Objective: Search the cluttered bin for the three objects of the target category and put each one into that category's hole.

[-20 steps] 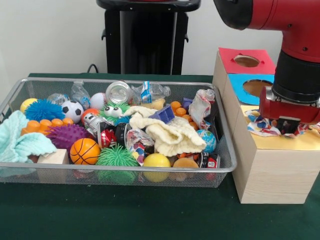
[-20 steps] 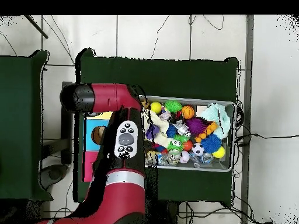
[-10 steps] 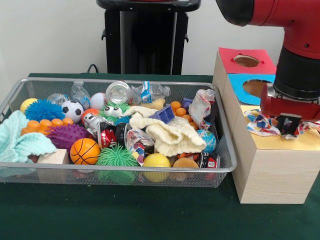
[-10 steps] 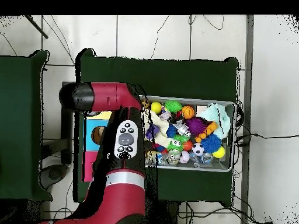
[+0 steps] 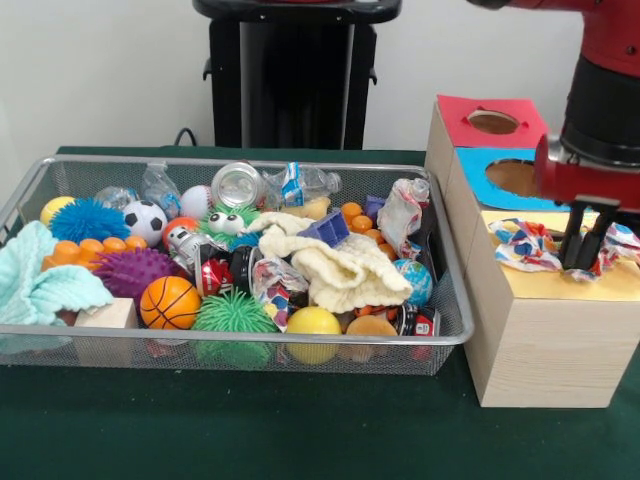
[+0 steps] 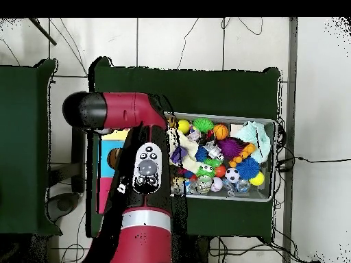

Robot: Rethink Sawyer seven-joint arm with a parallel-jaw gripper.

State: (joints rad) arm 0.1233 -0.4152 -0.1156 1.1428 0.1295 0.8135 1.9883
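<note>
The wire mesh bin (image 5: 240, 335) is full of toys; in the overhead view it (image 6: 219, 115) lies right of my arm. One spotted white fabric piece (image 5: 525, 247) lies crumpled on the yellow top (image 5: 600, 287) of the nearest wooden box and hides its hole. My gripper (image 5: 583, 262) stands upright over this fabric, slightly open and holding nothing, tips at the cloth. A second spotted piece (image 5: 403, 212) hangs at the bin's right end. A third crumpled spotted piece (image 5: 272, 285) seems to lie mid-bin. In the overhead view my arm hides the gripper.
A cream knitted cloth (image 5: 340, 265) and a mint-green towel (image 5: 40, 285) lie in the bin among balls, bottles and cans. Behind the yellow box are the blue-topped box's hole (image 5: 512, 177) and the red-topped box's hole (image 5: 493, 122). The black pedestal (image 5: 290, 70) stands behind.
My gripper has risen from the spotted fabric on the yellow box and shifted slightly right. The fabric stays on the box top. The bin's contents have not moved.
</note>
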